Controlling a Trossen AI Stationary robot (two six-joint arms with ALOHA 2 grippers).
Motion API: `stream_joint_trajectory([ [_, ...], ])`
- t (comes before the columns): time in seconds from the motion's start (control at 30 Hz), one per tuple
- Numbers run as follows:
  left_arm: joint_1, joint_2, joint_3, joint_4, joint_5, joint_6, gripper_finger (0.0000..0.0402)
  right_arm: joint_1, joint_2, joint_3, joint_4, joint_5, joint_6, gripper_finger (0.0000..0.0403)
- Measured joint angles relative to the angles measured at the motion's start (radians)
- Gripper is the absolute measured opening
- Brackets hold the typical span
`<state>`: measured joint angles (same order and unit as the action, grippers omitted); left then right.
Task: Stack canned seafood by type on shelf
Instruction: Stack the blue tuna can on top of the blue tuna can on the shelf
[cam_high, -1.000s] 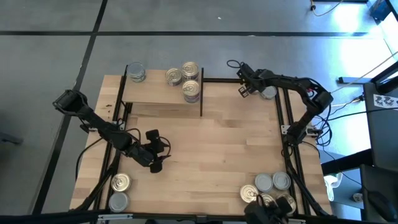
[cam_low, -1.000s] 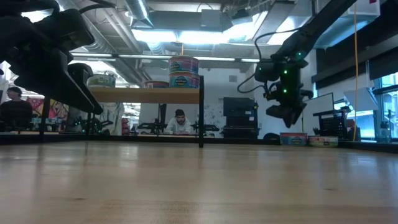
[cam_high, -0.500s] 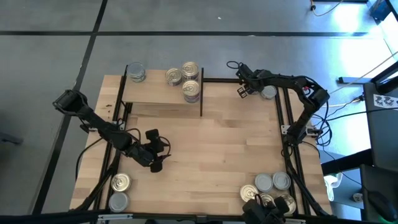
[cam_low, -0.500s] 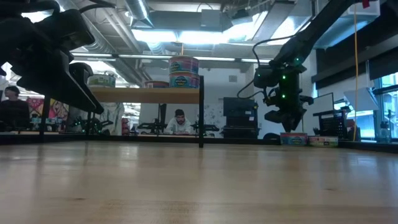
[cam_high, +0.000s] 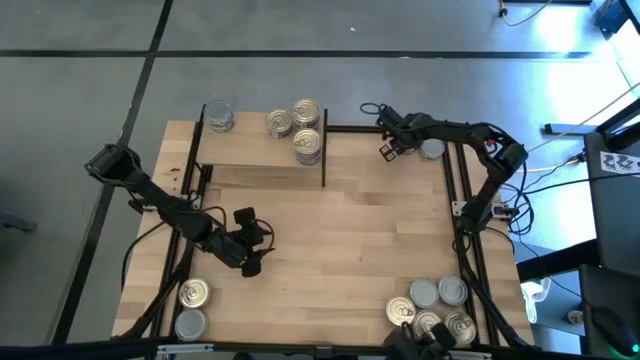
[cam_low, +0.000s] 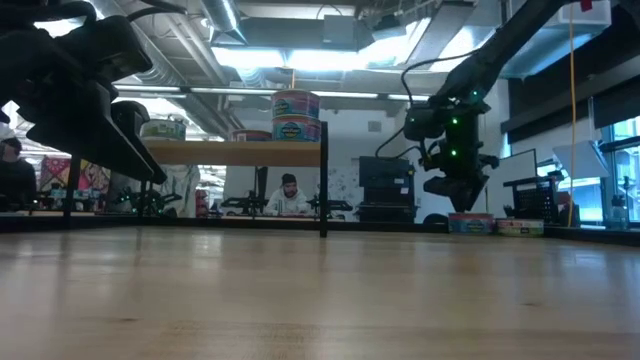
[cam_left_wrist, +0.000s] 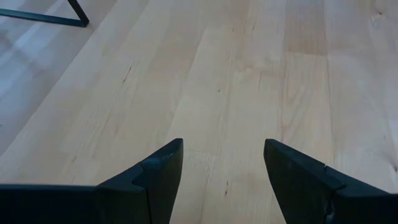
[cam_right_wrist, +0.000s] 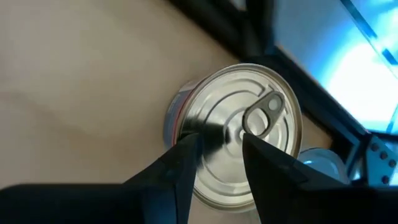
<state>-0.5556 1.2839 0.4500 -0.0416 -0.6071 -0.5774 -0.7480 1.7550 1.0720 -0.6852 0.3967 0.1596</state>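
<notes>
Table (cam_high: 380, 230): light wood top, the largest item, carrying everything listed below.

Shelf (cam_high: 250, 150): raised light wood board in a thin black frame, at the table's far left. On it, one silver-topped tin (cam_high: 218, 117) at the left end; three tins (cam_high: 300, 126) at the right end, two of them stacked in the low view.

My right arm: reaches to the table's far right corner. My right claw (cam_high: 392, 146) hangs above the table, fingers (cam_right_wrist: 180, 168) partly spread with nothing between them. Just beside it, a silver pull-tab tin (cam_right_wrist: 239, 130) stands on the table next to the black frame, my fingertips above its top, apart from it.

My left arm: waits at the near left. My left claw (cam_high: 250, 262) sits low over bare wood, fingers (cam_left_wrist: 155, 177) spread wide, pinching nothing.

Tins, near right corner (cam_high: 435, 308): a cluster of about five.

Tins, near left corner (cam_high: 192, 307): two, one gold-topped, one silver.
</notes>
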Motion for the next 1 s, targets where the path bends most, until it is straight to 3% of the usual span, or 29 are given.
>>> stream_joint_trajectory([
  [0.27,0.000,0.000,0.000,0.000,0.000,0.000,0.0221,0.156,-0.001,-0.001,-0.018,-0.018,0.020,0.0133],
  [0.6,0.000,0.000,0.000,0.000,0.000,0.000,0.0221,0.432,0.000,-0.002,-0.036,-0.070,0.106,0.0133],
  [1.0,0.000,0.000,0.000,0.009,0.000,-0.002,0.0221,0.750,0.010,-0.004,0.105,-0.126,0.203,0.0133],
])
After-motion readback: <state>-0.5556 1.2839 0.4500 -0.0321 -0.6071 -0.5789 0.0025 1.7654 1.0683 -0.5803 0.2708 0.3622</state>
